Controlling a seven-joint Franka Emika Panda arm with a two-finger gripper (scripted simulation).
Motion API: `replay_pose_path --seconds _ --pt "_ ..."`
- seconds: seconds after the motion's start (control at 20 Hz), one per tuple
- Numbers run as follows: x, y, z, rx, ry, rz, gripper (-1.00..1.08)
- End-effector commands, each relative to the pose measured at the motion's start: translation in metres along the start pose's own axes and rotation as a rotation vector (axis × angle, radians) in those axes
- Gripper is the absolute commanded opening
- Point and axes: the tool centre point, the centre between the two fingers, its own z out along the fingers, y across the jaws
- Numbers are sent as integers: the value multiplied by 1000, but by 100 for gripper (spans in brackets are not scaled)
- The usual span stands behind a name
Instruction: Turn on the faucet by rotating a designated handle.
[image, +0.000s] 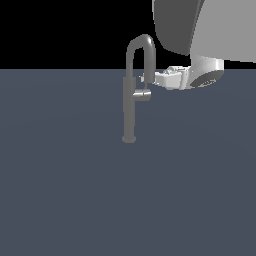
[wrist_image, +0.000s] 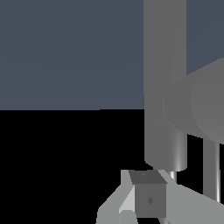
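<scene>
— One risk stands out to you first: your hand (image: 150, 78) sits up beside the gooseneck's downturned end, above the handle (image: 142, 95), not level with it. Push from there and you strike the spout, not the stub

— Where exactly is the handle?

— It juts sideways from the column of the faucet (image: 129, 107), toward the exterior view's right, roughly halfway up. The faucet stands on its small base on the dark worktop (image: 60, 190), well out in the open

— Is the hand holding anything?

— No. In the exterior view the fingertips show past the spout, between it and the column, and the wrist view shows only one finger (wrist_image: 148, 199) close to the column, with the handle (wrist_image: 197, 105) looming large beside it. Nothing appears to be held, though whether the hand touches the faucet is unclear

— So what goes wrong?

— Probably a glancing contact. The stub is short and round, so if you meet it near its shiny end, the finger likely slides off before it turns. Come in too high and you wedge against the spout tip instead
</scene>
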Motion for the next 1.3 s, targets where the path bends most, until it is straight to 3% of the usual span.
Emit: replay_pose_path --seconds 0.0,1.25 --pt "-1 1 0 0 0 0 -100" --pt "-9 27 0 4 1 1 -100"
